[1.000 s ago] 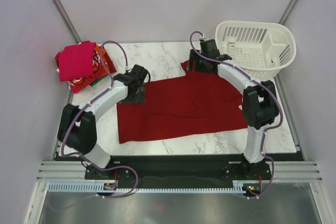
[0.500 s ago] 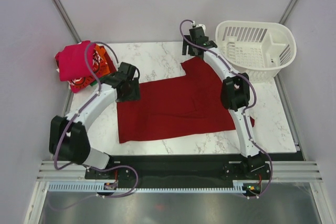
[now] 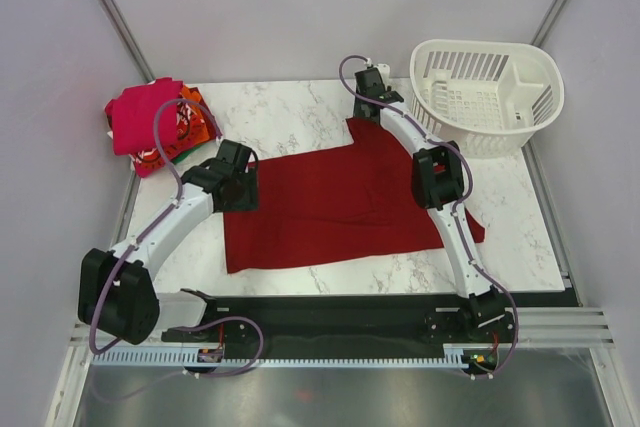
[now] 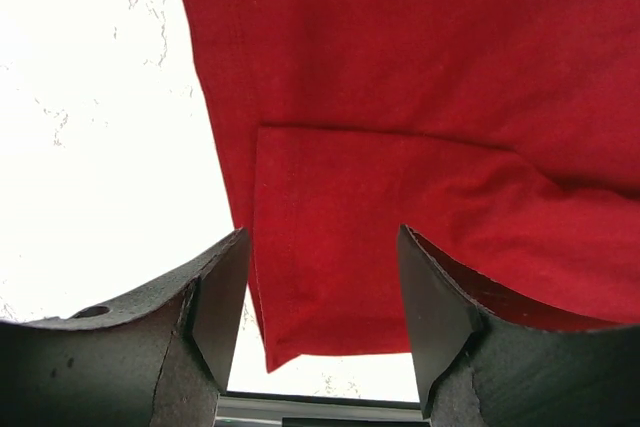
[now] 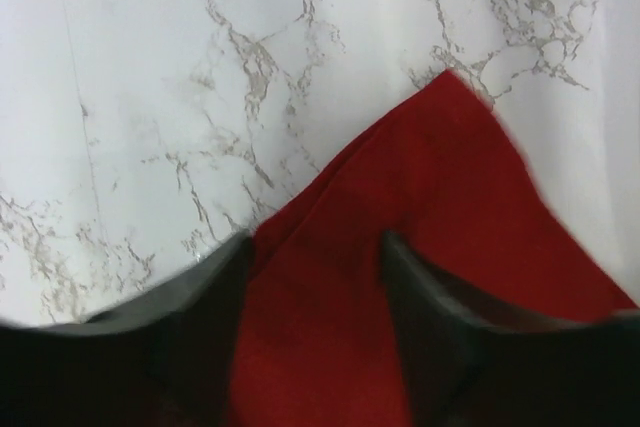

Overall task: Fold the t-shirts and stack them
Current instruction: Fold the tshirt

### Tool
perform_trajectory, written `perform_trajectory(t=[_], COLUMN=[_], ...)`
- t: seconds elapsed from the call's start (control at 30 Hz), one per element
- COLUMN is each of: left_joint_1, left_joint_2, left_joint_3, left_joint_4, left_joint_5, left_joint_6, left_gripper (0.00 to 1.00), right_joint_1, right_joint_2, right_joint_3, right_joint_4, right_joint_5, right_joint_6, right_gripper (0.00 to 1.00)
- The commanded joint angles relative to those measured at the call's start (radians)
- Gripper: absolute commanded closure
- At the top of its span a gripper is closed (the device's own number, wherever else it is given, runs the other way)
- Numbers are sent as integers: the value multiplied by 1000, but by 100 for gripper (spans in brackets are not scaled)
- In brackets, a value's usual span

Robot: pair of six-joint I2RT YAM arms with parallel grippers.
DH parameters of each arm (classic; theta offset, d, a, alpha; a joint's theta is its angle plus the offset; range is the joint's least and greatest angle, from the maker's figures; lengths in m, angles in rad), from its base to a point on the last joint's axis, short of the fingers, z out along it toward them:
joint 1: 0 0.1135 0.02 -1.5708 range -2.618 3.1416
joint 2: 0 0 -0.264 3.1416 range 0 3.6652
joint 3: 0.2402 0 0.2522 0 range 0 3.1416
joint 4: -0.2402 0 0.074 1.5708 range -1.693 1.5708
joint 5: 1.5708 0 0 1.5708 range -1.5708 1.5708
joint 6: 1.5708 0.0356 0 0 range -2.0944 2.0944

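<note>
Basket at upper right, dark red t-shirt flat at mid-frame, both tools spread.
White slotted plastic on that oval basket, its own slotted walls and floor in plain sight. On the white, grey-veined marble surface the soft dark red t-shirt lies smooth, and the left wrist view shows a flap of it doubled over near the lower corner. Upper left, a pile of t-shirts: magenta-pink on top, orange and red with white print beneath. Left tool has its fingers well apart over the shirt's left hem, nothing pinched. Right tool also has its fingers apart, straddling the pointed top corner of the cloth; whether they touch it I can't tell.
</note>
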Motion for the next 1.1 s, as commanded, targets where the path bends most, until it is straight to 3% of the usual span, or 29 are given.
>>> perform_trajectory(t=[0.0, 0.13, 0.3, 0.43, 0.6, 0.8, 1.07], left_joint_1=[1, 1, 2, 21, 56, 240, 289], left_joint_2=[10, 1, 30, 104, 303, 611, 811], left_joint_3=[21, 15, 27, 115, 315, 578, 728], left_joint_4=[41, 41, 41, 21, 15, 1, 24], left_joint_5=[-10, -13, -53, -82, -246, -137, -74], left_joint_6=[45, 45, 45, 42, 93, 155, 226], left_gripper=[33, 33, 32, 30, 26, 38, 41], right_joint_1=[-3, -5, -5, -3, -5, -6, -11], right_joint_2=[49, 54, 9, -89, -258, -256, -255], right_joint_3=[24, 6, -40, -161, -525, -522, -514], right_joint_4=[2, 8, 54, 124, 320, 315, 318], right_joint_5=[-44, -76, -83, -81, -116, -130, -188], right_joint_6=[37, 56, 33, 45, 106, 42, 43], right_gripper=[44, 74, 94, 100, 100, 100, 100])
